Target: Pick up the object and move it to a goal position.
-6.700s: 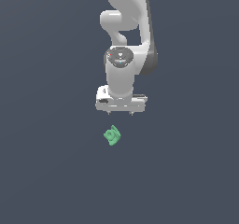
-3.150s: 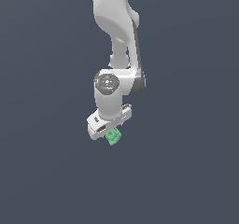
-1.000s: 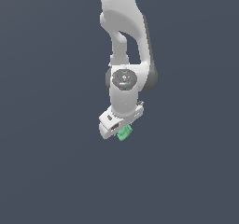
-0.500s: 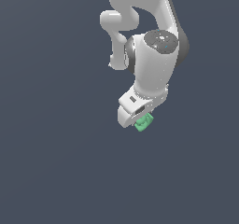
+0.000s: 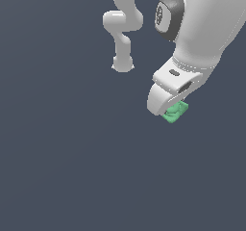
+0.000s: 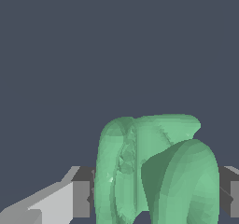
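Under the white hand of the arm, most of the object (image 5: 174, 112) is hidden in the exterior view: only a small bright green lump pokes out below and to the exterior view's right of the claw (image 5: 169, 109), whose fingertips cannot be made out there behind the hand's housing. The arm (image 5: 199, 28) itself is cut off at the top and right edges of that view, with a thinner white link (image 5: 122, 30) showing farther back.

The wrist view is much clearer. There the object (image 6: 154, 171) fills the lower middle of the picture, its lower part cut off by the frame edge. It is matt green and faceted, with a rounded blocky body, a rough creased groove running down it and a thick arched, ring-like bump at the front. A dark pad (image 6: 86, 197) presses against one side and another dark pad shows at the opposite side, so the claw is closed onto the object, holding it between its two fingers.

Around it there is only a plain, flat dark grey-blue background in both views, with no visible surface edge.
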Robot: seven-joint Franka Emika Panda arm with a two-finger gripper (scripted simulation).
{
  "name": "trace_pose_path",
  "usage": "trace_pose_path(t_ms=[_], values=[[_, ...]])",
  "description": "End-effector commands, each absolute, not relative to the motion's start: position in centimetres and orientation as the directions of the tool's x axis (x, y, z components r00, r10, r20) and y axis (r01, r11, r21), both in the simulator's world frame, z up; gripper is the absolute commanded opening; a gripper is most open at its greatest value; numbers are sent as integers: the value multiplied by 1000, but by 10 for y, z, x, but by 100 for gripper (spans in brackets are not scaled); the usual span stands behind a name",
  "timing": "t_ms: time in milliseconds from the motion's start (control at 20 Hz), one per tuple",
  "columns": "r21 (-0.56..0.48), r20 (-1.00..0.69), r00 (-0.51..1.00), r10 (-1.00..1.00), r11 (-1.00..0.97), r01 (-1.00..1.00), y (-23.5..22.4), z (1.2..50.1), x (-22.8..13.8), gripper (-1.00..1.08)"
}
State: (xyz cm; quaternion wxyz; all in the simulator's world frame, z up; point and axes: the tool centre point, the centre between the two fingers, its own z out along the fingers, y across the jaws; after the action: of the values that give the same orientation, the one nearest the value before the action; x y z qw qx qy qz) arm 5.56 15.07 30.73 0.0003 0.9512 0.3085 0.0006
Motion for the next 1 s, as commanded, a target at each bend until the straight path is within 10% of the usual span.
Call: trace_pose_path(t_ms=[0, 950], values=[[0, 0, 810, 586, -810, 586, 165, 328, 57, -100], [0, 0, 811, 586, -811, 586, 220, 406, 67, -100]])
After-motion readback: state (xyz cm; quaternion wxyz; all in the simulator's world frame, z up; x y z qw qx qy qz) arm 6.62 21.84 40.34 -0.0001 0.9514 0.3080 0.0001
